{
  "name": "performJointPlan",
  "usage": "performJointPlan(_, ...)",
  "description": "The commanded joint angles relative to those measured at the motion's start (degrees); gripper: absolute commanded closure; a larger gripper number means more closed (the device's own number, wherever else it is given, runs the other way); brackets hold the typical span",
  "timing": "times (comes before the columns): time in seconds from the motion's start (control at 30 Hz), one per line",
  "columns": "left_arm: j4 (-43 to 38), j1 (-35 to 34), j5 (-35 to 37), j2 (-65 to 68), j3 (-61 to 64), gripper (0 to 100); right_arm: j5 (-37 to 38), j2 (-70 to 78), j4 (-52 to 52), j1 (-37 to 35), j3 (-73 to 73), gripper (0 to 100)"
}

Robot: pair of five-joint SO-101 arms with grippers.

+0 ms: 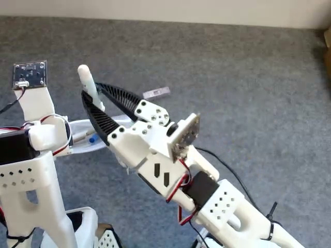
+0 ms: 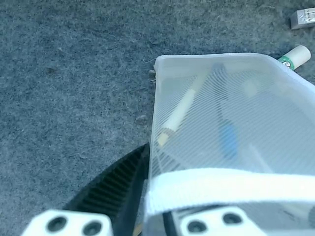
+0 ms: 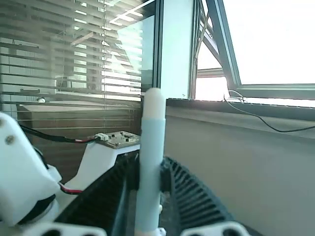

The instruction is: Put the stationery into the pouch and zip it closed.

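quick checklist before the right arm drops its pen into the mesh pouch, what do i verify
1. Pale blue pen with white cap clamped in right gripper: ok.
2. Left gripper holding translucent white mesh pouch by its edge: ok.
3. Pouch mouth open: cannot tell.
4. Pen aimed at the pouch: not ok, it points up.
5. Small grey block inside: not ok, it lies on the grey carpet.
6. White tube with green band at the pouch's corner, inside: cannot tell.

Grey carpet [image 1: 258, 77] spreads below, while slatted blinds [image 3: 74, 49] hang beside a bright window [image 3: 266, 39].
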Motion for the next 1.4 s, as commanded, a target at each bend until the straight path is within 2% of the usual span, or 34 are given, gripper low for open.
performJointPlan(0.0, -0.9, -0.6, -0.6, 0.0, 0.5, 99, 0.8, 3.7, -0.3, -0.4, -3.8, 99.5)
performJointPlan(0.3, -0.9, -0.6, -0.6, 0.0, 1.0, 99, 1.5, 5.5, 0.0, 0.8, -0.7, 99.5)
performJointPlan(0.47, -1.8, -0.7, -0.6, 0.0, 1.8, 99, 10.4, 3.4, 0.0, 0.3, 8.9, 99.5)
performJointPlan(0.87, -2.0, -0.7, -0.6, 0.0, 1.8, 99, 10.8, -10.9, 0.3, 0.0, 22.8, 99.5)
performJointPlan(1.0, -2.0, -0.8, -0.6, 0.0, 1.8, 99, 10.5, -13.7, 7.7, 0.1, 24.8, 97.9)
performJointPlan(1.2, -2.0, -0.8, -0.6, 0.0, 1.7, 99, 8.4, -17.1, 13.1, 3.1, 24.7, 81.2)
performJointPlan(1.37, -2.0, -0.8, -0.6, 0.0, 1.7, 99, 2.6, -19.2, 22.5, 3.7, 19.3, 81.0)
